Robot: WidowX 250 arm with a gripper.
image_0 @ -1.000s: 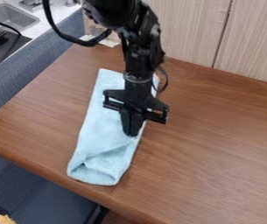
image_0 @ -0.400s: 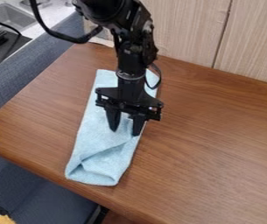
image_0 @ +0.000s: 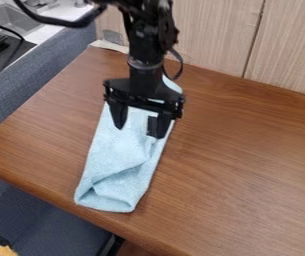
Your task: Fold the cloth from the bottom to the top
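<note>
Risen toward 12 o'clock since the earlier frame, the gripper (image_0: 138, 131) now has its 2 fingers spread wider, released, with nothing grasped. It hangs over the upper half of the blue cloth (image_0: 118, 160), which keeps its place on the wooden table (image_0: 248, 165), its creased lower end at 7 o'clock, near the table's edge.

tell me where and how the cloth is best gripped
Probably pinch the cloth at the raised crease by its near end, coming from above: most of it lies flat on the table, while that ridge seems easiest to close on.
</note>
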